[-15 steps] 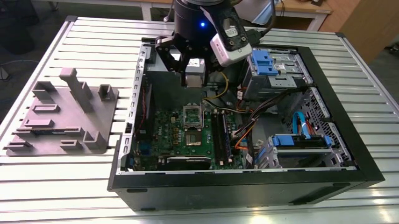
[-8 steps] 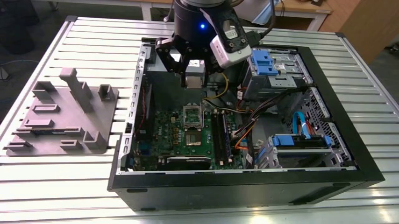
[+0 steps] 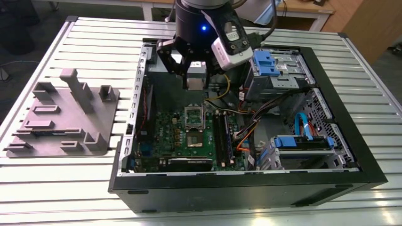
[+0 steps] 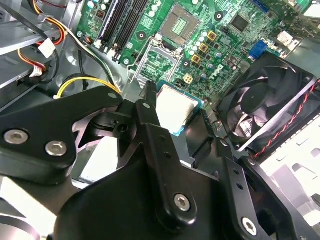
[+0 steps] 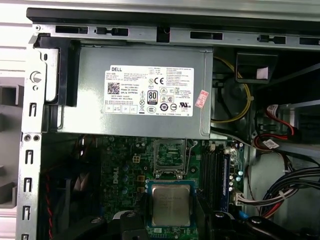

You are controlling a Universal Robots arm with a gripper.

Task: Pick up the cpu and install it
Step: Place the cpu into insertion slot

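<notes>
The hand [image 3: 196, 77] hangs over the far half of an open computer case [image 3: 351, 155] that lies on its side on a slatted metal surface [image 3: 94, 42]. Its 2 black fingers [image 4: 148, 120] are closed against opposite edges of the cpu [image 4: 175, 107], so the chip is gripped and held in the air above the green motherboard [image 3: 169, 136], touching nothing else.

In the first wrist view the cpu [image 5: 171, 205] shows its silvery-grey top squarely to the camera, level with the board below. The socket [image 5: 170, 157] sits on the board near the chip, with its metal frame raised and its seat unfilled (the cpu is not yet installed). Beside the socket run the long black memory slots [image 3: 223, 136].

The grey power supply [image 5: 135, 90] fills the case's end beyond the socket, and a black fan [image 4: 267, 100] stands by the case wall. On the exterior view's left, close beside the case, a grey fixture plate [image 3: 63, 117] with upright blocks rests on the surface.
</notes>
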